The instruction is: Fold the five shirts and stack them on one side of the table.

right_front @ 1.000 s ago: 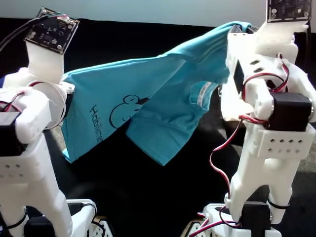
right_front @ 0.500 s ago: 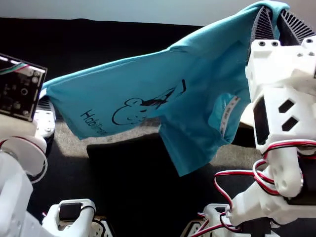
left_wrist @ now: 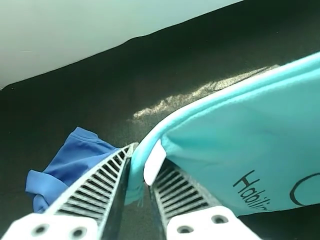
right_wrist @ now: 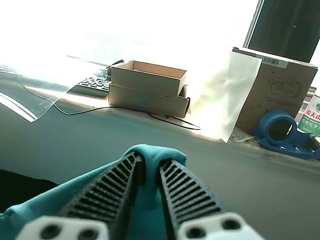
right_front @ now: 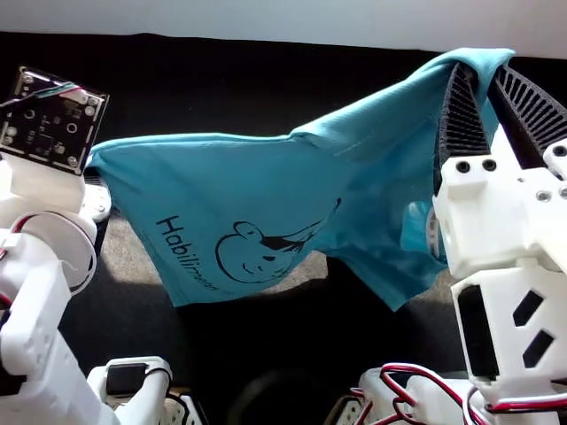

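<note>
The teal shirt [right_front: 257, 199] hangs in the air above the black worktop [right_front: 221, 84], strung between your two arms. In the high view it spans from the left arm across to the right arm, with its far edge pulled into a fairly taut line and the rest drooping below. The black cartoon print and lettering face the camera, tilted downhill. One lower corner hangs in a point near the right arm's white body.

Your left claw [left_wrist: 144, 152] is pressed together on a teal edge of the shirt; in its wrist view the ribbed fingers [left_wrist: 100, 182] clamp a fold of fabric and a small white tag between them. Past those fingers you can see a second, blue shirt [left_wrist: 65, 167] lying crumpled on the worktop, apart from the teal one.

Your right claw [right_wrist: 150, 162] is raised high and pinches the other end of the teal shirt, a bunch of cloth poking up between its black ribbed fingers [right_front: 456, 106]. It looks out over a pale ledge behind the worktop, where you can make out two stacked cardboard boxes [right_wrist: 147, 87], a larger brown carton [right_wrist: 275, 90] and a blue tape dispenser [right_wrist: 282, 132].

A sunlit strip [right_front: 142, 257] falls on the worktop under the shirt.
</note>
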Available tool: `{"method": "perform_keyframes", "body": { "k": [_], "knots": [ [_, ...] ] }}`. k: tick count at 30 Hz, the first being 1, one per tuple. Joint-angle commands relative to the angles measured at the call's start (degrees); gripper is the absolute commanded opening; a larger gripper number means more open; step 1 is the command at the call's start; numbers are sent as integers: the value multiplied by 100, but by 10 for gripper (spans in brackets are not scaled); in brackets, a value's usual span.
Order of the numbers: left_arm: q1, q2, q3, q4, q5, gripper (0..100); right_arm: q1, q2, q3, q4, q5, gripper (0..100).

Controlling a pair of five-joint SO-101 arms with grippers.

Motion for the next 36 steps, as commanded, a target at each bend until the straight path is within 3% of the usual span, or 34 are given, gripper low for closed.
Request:
{"method": "perform_keyframes", "body": {
  "k": [1,10,24,32,36],
  "knots": [
    [-92,-48,-699,-105,-26,10,-57,-40,-92,31,44,6],
    [-92,-48,-2053,70,-26,10,-57,-716,-40,31,44,6],
    [-233,-505,-2211,202,-26,10,-57,-787,-84,-13,44,6],
    [-488,-1095,-154,202,-26,10,-57,-787,-92,-426,413,6],
    [-514,-1640,541,-255,-26,10,-57,-787,-92,-426,448,6]
  ]
}}
